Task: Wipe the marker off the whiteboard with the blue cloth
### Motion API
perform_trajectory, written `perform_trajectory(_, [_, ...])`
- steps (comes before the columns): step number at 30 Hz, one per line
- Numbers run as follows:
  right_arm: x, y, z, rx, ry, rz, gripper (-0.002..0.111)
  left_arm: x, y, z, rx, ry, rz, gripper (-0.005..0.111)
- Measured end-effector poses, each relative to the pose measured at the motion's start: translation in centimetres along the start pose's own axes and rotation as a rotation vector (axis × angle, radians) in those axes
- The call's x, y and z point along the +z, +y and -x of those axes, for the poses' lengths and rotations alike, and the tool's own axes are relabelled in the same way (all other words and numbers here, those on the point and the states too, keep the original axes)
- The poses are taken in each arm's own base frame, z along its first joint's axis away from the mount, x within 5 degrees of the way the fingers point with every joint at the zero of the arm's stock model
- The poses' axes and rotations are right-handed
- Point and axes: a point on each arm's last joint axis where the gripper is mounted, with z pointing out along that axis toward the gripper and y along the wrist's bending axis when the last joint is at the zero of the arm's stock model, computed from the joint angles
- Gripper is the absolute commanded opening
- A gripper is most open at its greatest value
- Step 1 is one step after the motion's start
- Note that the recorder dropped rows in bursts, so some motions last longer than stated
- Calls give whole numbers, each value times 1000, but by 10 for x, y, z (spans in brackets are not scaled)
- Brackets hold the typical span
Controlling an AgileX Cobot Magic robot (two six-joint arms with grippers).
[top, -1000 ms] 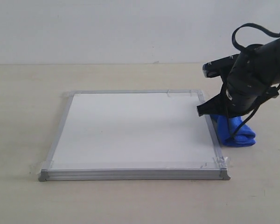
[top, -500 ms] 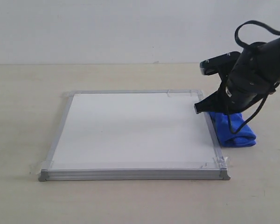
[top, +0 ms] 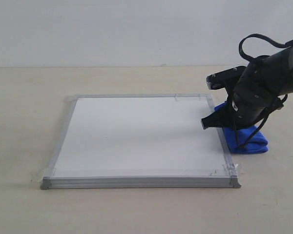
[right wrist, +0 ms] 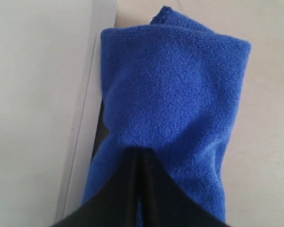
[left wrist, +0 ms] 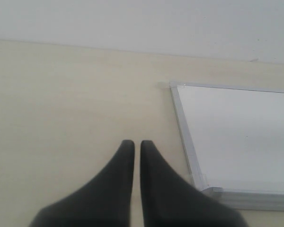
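The whiteboard [top: 136,134] lies flat on the table, and I see no red marker line on its white face. The blue cloth [top: 251,142] sits folded on the table against the board's right frame. My right gripper [right wrist: 141,152] is down on the blue cloth [right wrist: 180,85], its fingers pressed together with nothing between them. In the exterior view the black right arm [top: 256,87] hides those fingers. My left gripper [left wrist: 137,142] is shut and empty, above bare table beside a corner of the whiteboard [left wrist: 236,137].
The tan table [top: 29,83] spreads round the board, with a pale wall [top: 112,29] behind it. The board's silver frame [right wrist: 83,118] runs right beside the cloth. Clear tape holds the board's corner [top: 227,169].
The right arm has come down and slightly leftward at the board's right edge. The cloth has stayed on the table beside the frame. The board has not moved.
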Motion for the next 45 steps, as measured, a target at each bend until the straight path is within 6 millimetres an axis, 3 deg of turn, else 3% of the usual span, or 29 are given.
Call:
perform_trajectory(5, [-15,-3,5,1,-25,14,0,0,0,0,0,0,0,4])
perform_trajectory(10, [-68,-20,20,30,-136,-4,0,0,0,0,0,0,0,4])
perform_trajectory(13, [-96,-27,16,45,-176,10,0,0,0,0,0,0,0,4])
perform_trajectory(22, [-153,-36,-30,172,-250,140,0,0,0,0,0,0,0,4])
perform_trajectory(34, [-246,-58,-101,415,-458,335,0,0,0,0,0,0,0,4])
perform_trajectory(40, [-275,-67,-118,443,-571,370,0,0,0,0,0,0,0,4])
perform_trajectory(45, [-284,-70,-124,452,-614,382,0,0,0,0,0,0,0,4])
